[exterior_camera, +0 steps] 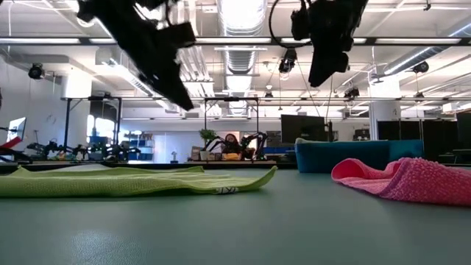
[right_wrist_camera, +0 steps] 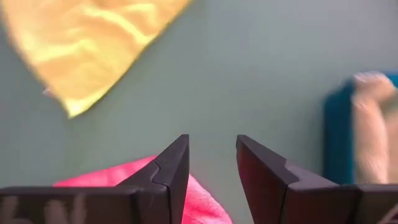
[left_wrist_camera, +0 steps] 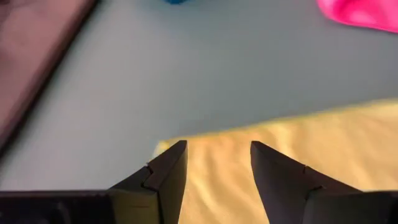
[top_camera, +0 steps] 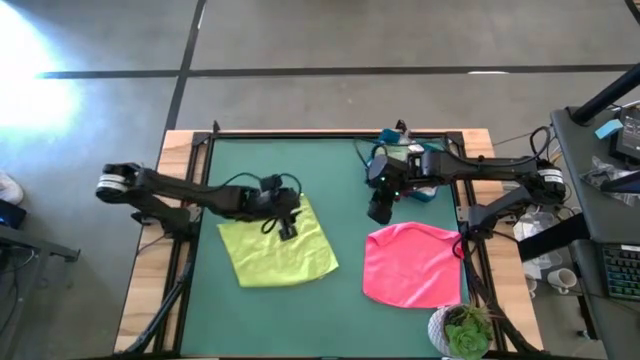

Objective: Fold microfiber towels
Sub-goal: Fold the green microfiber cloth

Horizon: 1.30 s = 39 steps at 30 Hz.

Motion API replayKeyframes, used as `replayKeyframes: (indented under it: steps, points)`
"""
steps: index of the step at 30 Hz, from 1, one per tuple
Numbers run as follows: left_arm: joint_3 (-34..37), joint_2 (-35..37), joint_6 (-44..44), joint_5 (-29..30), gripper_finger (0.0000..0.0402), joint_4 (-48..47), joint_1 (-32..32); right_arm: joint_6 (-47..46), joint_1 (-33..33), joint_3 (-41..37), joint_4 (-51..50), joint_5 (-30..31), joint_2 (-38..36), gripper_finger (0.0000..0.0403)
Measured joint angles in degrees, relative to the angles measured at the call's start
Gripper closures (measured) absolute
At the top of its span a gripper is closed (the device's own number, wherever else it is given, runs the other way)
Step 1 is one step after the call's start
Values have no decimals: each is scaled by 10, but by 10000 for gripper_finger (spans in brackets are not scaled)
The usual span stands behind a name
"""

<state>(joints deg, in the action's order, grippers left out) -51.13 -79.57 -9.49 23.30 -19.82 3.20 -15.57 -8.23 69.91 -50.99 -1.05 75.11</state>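
1. While both arms hang above the green mat (top_camera: 340,310), neither gripper touches any cloth; the low view shows clear air between each of them and the table.
2. The left gripper (top_camera: 287,230) hovers over the far edge of the yellow towel (top_camera: 275,252), which lies flat and spread. Its fingers (left_wrist_camera: 166,174) stand apart with an empty gap, the towel's edge directly below and just ahead of the tips.
3. The right gripper (top_camera: 380,212) hangs just beyond the far edge of the hot pink towel (top_camera: 412,265). Its fingers (right_wrist_camera: 174,165) are parted with nothing between them; a rumpled pink fold lies below the tips, bare mat ahead of them.
4. The pink towel lies loosely bunched near the mat's right edge, well apart from the yellow one.
5. The blue bin (right_wrist_camera: 339,140) sits off to one side of the right fingers, with a pale cloth (right_wrist_camera: 372,127) in it.
6. A potted plant (top_camera: 465,330) stands at the near right corner, beside the pink towel.
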Motion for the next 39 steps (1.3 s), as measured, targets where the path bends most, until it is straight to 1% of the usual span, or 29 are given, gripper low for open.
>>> replayKeyframes:
  steps: [4, 8, 15, 19, 23, 26, 30, 34, 37, 39]
  points:
    - [10, 28, -78, -14, 240, -11, 67, 88, 21, -1, 28, -48, 5, 280]
    - [11, 28, -150, -30, 240, -23, 138, 176, 53, -2, 42, -91, 33, 280]
    - [6, -12, -291, -33, 240, -25, 251, 307, 121, -2, 103, -101, 109, 280]
    - [-7, -37, -383, -34, 240, -60, 289, 346, 140, 2, 138, -100, 148, 280]
    - [-15, -37, -508, -44, 240, -162, 302, 343, 133, 16, 167, -95, 180, 280]
    - [-19, -19, -560, -46, 240, -268, 310, 342, 117, 40, 185, -94, 197, 280]
    - [-21, 11, -593, -47, 240, -423, 310, 342, 88, 78, 210, -94, 218, 280]
    - [-19, 42, -629, -58, 240, -557, 290, 334, 51, 117, 217, -94, 247, 280]
    - [-15, 71, -651, -79, 240, -607, 269, 322, 23, 145, 215, -96, 275, 280]
    - [-4, 90, -652, -96, 240, -606, 244, 315, 5, 162, 211, -101, 296, 280]
